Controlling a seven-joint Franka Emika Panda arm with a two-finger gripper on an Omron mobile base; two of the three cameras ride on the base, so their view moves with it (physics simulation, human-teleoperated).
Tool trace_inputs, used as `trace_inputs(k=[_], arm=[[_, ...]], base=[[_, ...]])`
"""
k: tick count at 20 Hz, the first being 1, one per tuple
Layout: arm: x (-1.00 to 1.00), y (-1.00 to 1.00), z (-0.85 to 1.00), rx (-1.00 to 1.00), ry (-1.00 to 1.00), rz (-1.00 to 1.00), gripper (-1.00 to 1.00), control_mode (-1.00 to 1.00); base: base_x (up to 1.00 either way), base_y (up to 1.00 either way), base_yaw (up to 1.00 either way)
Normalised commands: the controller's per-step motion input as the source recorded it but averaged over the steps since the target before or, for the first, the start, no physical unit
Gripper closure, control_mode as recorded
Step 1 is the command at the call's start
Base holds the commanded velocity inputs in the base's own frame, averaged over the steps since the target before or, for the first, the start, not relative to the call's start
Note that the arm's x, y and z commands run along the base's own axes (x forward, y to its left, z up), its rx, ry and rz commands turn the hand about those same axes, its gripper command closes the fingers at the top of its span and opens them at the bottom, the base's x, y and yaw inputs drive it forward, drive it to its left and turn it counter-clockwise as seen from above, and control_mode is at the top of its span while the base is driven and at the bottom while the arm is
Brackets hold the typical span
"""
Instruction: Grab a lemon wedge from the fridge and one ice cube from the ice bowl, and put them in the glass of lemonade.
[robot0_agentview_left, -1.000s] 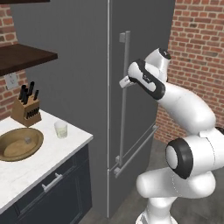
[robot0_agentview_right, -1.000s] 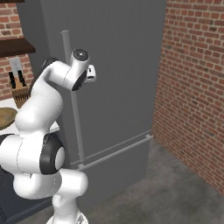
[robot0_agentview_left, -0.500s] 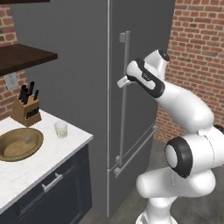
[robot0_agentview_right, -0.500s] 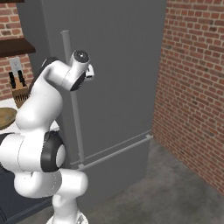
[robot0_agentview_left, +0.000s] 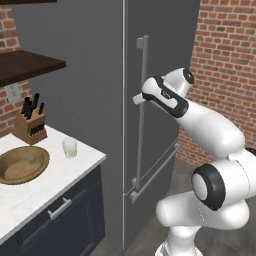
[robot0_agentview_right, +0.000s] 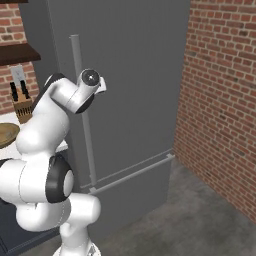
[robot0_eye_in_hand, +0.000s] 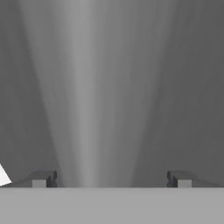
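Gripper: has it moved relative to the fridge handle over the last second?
Yes. In the left base view the gripper has closed in on the fridge's vertical handle, jaws open and now at the bar, nothing gripped yet.

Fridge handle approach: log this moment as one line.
end effector: open, straddling handle | fridge: closed | grip: not yet

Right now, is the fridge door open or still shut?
Shut: the fridge door sits flush, no interior showing. The open gripper faces its handle.
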Motion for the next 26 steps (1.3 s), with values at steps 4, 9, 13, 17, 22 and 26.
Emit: trace_inputs(k=[4, 9, 13, 17, 22, 26], arm=[[0.20, 0.26, -0.01, 0.00, 0.09, 0.00, -1.00, -1.00], [0.03, 0.13, -0.01, 0.00, 0.05, 0.00, 1.00, -1.00], [0.00, 0.00, 0.00, 0.00, 0.00, 0.00, 1.00, -1.00], [0.00, -0.09, -0.01, 0.00, -0.11, 0.00, 1.00, -1.00], [-0.02, -0.71, 0.00, 0.00, -0.18, -0.02, 1.00, -1.00], [-0.16, -0.80, 0.03, 0.02, -0.14, -0.02, 1.00, -1.00]], base=[[0.00, 0.00, 0.00], [0.00, 0.00, 0.00], [0.00, 0.00, 0.00], [0.00, 0.00, 0.00], [0.00, 0.00, 0.00], [0.00, 0.00, 0.00]])
